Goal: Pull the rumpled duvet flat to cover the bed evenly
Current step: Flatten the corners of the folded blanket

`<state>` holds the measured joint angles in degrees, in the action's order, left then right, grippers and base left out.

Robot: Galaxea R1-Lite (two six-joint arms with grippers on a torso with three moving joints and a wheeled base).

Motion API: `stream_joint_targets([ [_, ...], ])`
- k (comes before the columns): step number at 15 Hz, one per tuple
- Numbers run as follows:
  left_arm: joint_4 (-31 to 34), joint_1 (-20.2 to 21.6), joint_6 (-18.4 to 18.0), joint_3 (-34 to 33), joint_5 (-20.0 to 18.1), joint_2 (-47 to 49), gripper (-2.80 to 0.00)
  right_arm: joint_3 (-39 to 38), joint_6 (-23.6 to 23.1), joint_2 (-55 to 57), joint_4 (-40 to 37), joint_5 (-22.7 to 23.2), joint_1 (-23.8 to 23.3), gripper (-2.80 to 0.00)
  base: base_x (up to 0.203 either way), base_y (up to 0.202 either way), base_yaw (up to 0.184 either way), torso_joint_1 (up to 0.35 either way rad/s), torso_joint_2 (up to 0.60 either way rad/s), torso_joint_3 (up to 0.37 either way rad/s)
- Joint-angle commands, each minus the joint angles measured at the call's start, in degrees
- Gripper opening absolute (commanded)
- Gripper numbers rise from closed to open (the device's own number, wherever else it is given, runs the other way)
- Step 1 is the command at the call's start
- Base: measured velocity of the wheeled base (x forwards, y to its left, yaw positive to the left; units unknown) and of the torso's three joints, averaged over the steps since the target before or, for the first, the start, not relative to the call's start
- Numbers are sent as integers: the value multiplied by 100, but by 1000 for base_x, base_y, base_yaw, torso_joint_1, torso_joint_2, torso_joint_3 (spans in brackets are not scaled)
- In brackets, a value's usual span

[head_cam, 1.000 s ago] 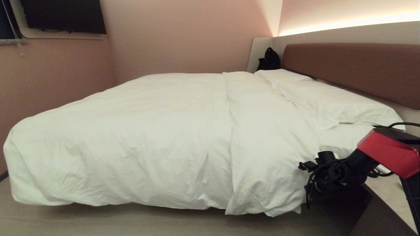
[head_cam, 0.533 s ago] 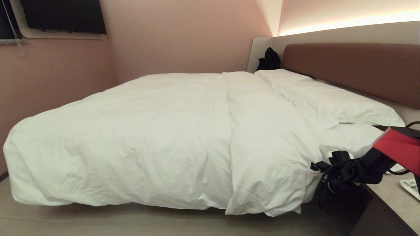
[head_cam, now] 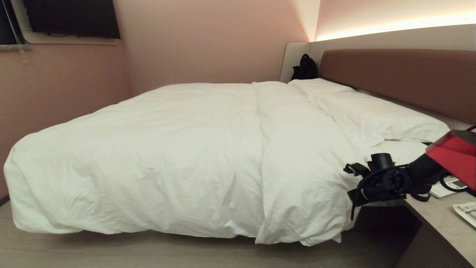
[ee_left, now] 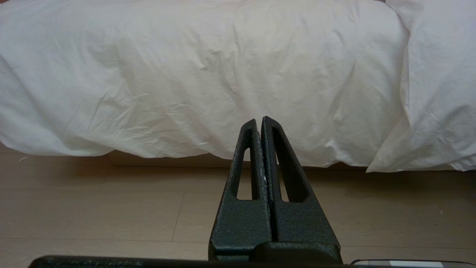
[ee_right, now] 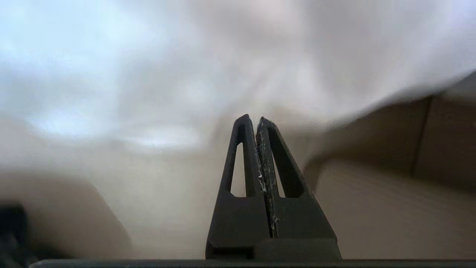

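Note:
The white duvet (head_cam: 193, 149) lies puffy and wrinkled over the bed, whose padded headboard (head_cam: 401, 78) runs along the right. It hangs over the near side almost to the floor, with a folded band (head_cam: 297, 149) next to the pillows (head_cam: 379, 115). My right gripper (head_cam: 347, 169) hovers at the duvet's near right edge, by the mattress corner. In the right wrist view the right gripper (ee_right: 253, 118) is shut and empty, with blurred white fabric just ahead. My left gripper (ee_left: 259, 120) is shut and empty, low over the floor, pointing at the hanging duvet side (ee_left: 208, 74).
A nightstand (head_cam: 438, 219) stands at the right, close under my right arm, with a remote (head_cam: 446, 186) and a paper (head_cam: 466, 212) on it. A black bag (head_cam: 305, 67) sits in the far corner. Wooden floor (head_cam: 148, 253) runs along the bed's near side.
My right gripper drew a little to the right, then rose along the duvet's near right edge. The duvet and the left gripper have not moved.

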<state>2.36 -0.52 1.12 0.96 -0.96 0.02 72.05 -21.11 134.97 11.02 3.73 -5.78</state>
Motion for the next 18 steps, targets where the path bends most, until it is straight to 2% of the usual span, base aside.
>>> stream_joint_targets([
  [1,1,0,2,0,0,6,-280,534,644,-5,-18,305,46,-280,0,0,0,0,0,0],
  [7,1,0,2,0,4,3,-280,1456,1143,85,-126,348,141,-280,0,0,0,0,0,0],
  [14,1,0,2,0,0,6,-280,1682,1206,133,-129,337,281,-280,0,0,0,0,0,0],
  [16,1,0,2,0,0,-2,-280,1846,1218,403,-146,242,287,-280,0,0,0,0,0,0],
  [18,1,0,2,0,0,-2,-280,2004,1122,706,-213,-133,264,-280,0,0,0,0,0,0],
])
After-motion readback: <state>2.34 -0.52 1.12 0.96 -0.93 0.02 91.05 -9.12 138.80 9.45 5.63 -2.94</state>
